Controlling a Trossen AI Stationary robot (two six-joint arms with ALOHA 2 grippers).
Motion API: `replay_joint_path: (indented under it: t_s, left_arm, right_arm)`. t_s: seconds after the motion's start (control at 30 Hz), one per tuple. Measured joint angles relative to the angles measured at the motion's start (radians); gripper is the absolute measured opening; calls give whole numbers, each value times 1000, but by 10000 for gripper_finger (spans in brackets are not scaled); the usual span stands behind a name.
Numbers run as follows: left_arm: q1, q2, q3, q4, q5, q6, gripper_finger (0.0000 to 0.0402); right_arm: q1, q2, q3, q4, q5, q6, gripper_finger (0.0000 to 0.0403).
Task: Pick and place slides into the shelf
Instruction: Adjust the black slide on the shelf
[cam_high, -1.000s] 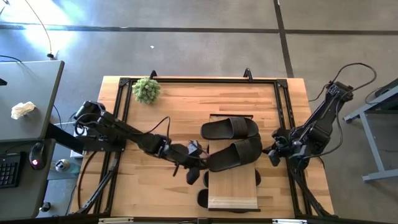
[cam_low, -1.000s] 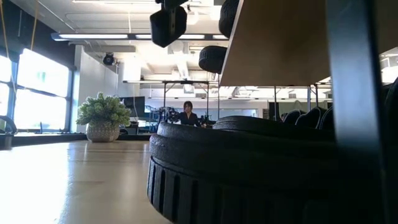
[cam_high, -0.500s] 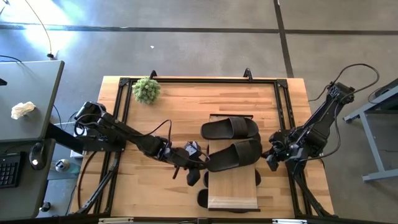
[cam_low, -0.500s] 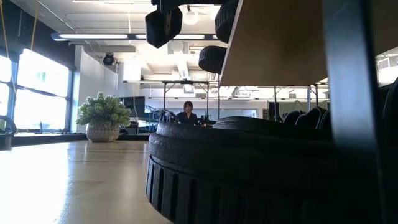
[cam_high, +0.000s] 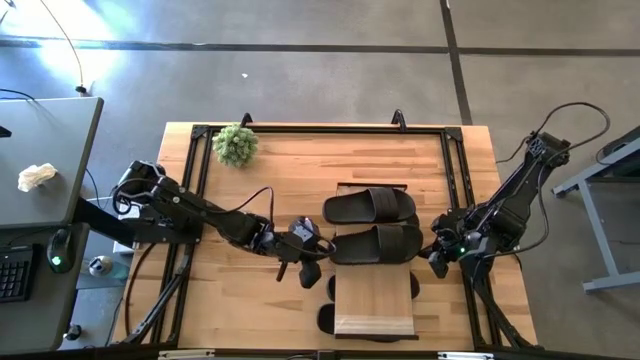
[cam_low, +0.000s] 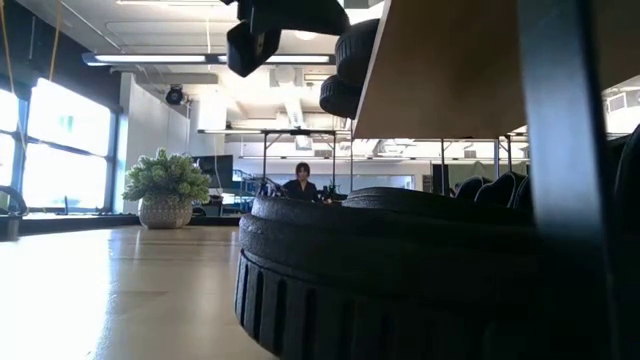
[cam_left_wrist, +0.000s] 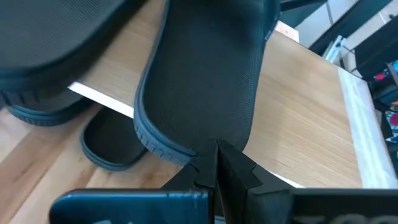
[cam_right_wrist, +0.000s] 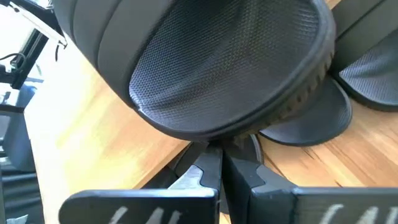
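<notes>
Two black slides lie across the light-wood shelf (cam_high: 375, 305): one farther (cam_high: 368, 207) and one nearer (cam_high: 378, 245), side by side. My left gripper (cam_high: 322, 250), shut, is at the nearer slide's left end. My right gripper (cam_high: 437, 250), shut, is at its right end. The left wrist view shows this slide (cam_left_wrist: 205, 81) lying on the plank with its end past the plank's edge. The right wrist view shows its other end (cam_right_wrist: 230, 68). More slides (cam_high: 325, 318) (cam_high: 416, 285) lie on the table under the shelf. My left gripper meets the rim of the nearer slide's left end (cam_left_wrist: 186, 151) with the tips of its shut fingers (cam_left_wrist: 231, 163), coming slanting down from the table's left, along the slide. The slide rests on the shelf plank. My right gripper's shut fingertips (cam_right_wrist: 205, 163) meet the rim of the slide's right end (cam_right_wrist: 205, 138), coming slanting down from the table's right, along the slide. That end overhangs the plank.
A small potted plant (cam_high: 235, 145) stands near the far left corner. A dark frame runs around the tabletop. In the low view a slide (cam_low: 400, 270) fills the foreground under the shelf plank (cam_low: 450, 70). A person sits far back in the room.
My left gripper has moved toward the far edge with the nearer slide's left end. The slide has turned from slanting across the plank to lying parallel to the farther slide, while its right end has stayed near my right gripper.
</notes>
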Motion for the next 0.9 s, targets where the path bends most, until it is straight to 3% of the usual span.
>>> replay_joint_path:
  t_s: [0.5,0.9]
  left_arm:
    - [40,0,0,-8,-45,24,0]
    - [41,-81,-2,-108,-82,21,0]
  right_arm:
    - [-72,0,0,-10,-64,26,0]
    - [-127,0,0,1,-122,-36,0]
